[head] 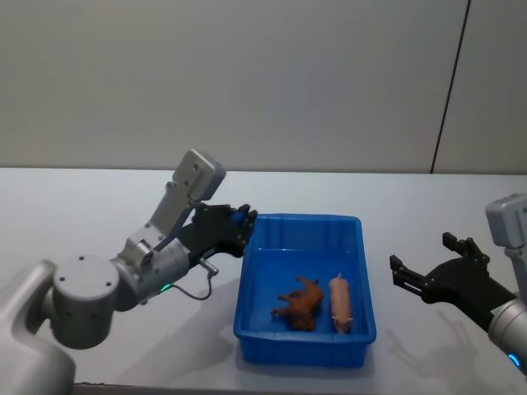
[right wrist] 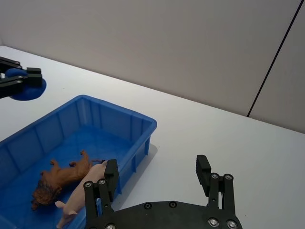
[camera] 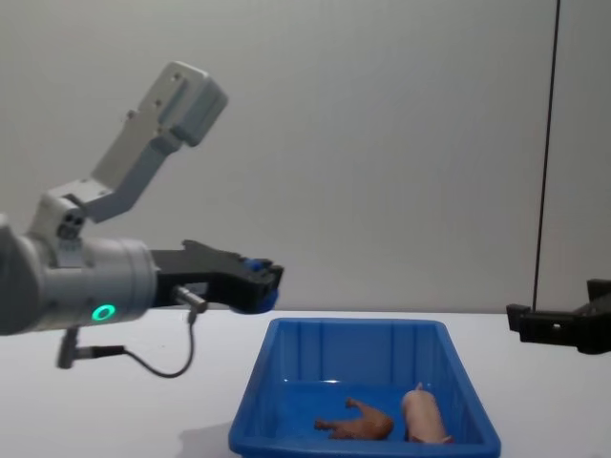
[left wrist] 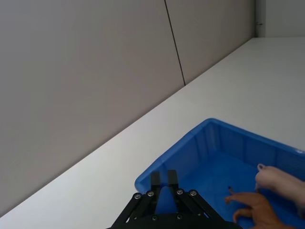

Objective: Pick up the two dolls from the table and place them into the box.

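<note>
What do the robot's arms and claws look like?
The arms are chunky light grey tubes with round joints. The left arm has a glowing green ring and a thin looping black cable. Both the left claw and the right claw are black with skinny, bolted fingers.

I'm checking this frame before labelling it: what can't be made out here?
- Blue doll: in the right wrist view the left end effector covers most of it, so its shape cannot be told; the head and chest views show a sliver.
- Pink doll and brown doll: cut by the frame edge in the left wrist view.
- Box: its base is cut by the chest view's bottom edge.
</note>
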Robot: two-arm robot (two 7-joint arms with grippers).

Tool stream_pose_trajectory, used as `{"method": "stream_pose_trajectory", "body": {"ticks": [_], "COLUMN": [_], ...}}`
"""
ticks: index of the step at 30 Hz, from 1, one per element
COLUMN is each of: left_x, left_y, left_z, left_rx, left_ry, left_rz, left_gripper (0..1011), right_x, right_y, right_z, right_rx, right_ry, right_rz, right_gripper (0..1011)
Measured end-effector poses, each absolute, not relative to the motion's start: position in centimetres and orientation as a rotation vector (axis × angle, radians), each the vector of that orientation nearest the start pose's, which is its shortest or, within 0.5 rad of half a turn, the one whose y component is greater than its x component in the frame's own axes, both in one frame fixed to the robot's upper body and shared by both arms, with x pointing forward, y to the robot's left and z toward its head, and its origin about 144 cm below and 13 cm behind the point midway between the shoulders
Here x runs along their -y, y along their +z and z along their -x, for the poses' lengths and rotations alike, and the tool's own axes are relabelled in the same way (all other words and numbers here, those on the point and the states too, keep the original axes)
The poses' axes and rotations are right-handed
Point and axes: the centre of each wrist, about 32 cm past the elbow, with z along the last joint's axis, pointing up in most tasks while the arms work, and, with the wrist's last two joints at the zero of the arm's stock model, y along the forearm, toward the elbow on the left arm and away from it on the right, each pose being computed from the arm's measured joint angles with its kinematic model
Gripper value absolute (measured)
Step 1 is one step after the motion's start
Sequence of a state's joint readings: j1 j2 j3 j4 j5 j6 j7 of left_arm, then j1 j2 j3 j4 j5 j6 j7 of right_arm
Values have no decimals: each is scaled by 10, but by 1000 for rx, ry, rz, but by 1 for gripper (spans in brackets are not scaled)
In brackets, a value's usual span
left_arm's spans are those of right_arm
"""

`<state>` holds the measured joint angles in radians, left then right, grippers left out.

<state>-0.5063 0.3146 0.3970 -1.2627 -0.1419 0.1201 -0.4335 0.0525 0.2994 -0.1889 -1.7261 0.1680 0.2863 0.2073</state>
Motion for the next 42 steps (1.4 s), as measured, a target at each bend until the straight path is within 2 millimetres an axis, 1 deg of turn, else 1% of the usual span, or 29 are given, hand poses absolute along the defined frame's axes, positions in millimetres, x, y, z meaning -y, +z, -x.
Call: {"method": "stream_pose_trajectory", "body": {"ticks": [5, 8, 12, 13, 15, 16, 19, 20, 21, 23, 24, 25, 26, 27, 28, 29, 32, 34, 37, 42], "left_x": [-228, -223, -218, -216, -215, -214, -212, -212, -212, -211, -211, -211, -212, -212, -212, -212, -213, -213, -213, -214], "left_y": [1215, 1213, 1210, 1210, 1209, 1209, 1209, 1210, 1210, 1212, 1212, 1213, 1214, 1214, 1215, 1215, 1216, 1217, 1218, 1219], "left_z": [-590, -594, -599, -600, -601, -602, -602, -602, -602, -601, -600, -599, -598, -597, -595, -595, -593, -592, -590, -588], "left_rx": [163, 157, 153, 152, 151, 152, 155, 157, 158, 166, 168, 171, 177, 180, 185, 186, 192, 196, 200, 207], "left_ry": [873, 857, 839, 834, 829, 826, 819, 817, 816, 812, 811, 810, 808, 807, 806, 806, 806, 806, 807, 807], "left_rz": [-249, -235, -218, -213, -209, -206, -198, -196, -195, -190, -189, -188, -186, -186, -185, -185, -183, -183, -182, -181], "left_gripper": [85, 159, 265, 322, 353, 421, 482, 539, 550, 619, 636, 680, 693, 759, 797, 797, 907, 952, 1002, 1002], "right_x": [243, 243, 243, 243, 243, 243, 243, 243, 243, 243, 243, 243, 243, 243, 243, 243, 243, 243, 243, 243], "right_y": [1199, 1199, 1199, 1199, 1199, 1199, 1199, 1199, 1199, 1199, 1199, 1199, 1199, 1199, 1199, 1199, 1199, 1199, 1199, 1199], "right_z": [-464, -464, -464, -464, -464, -464, -464, -464, -464, -464, -464, -464, -464, -464, -464, -464, -464, -464, -464, -464], "right_rx": [-2, -2, -2, -2, -2, -2, -2, -2, -2, -2, -2, -2, -2, -2, -2, -2, -2, -2, -2, -2], "right_ry": [-1162, -1162, -1162, -1162, -1162, -1162, -1162, -1162, -1162, -1162, -1162, -1162, -1162, -1162, -1162, -1162, -1162, -1162, -1162, -1162], "right_rz": [208, 208, 208, 208, 208, 208, 208, 208, 208, 208, 208, 208, 208, 208, 208, 208, 208, 208, 208, 208], "right_gripper": [1002, 1003, 1003, 1003, 1003, 1003, 1002, 1003, 1003, 1003, 1003, 1003, 1003, 1003, 1003, 1003, 1003, 1003, 1003, 1003]}}
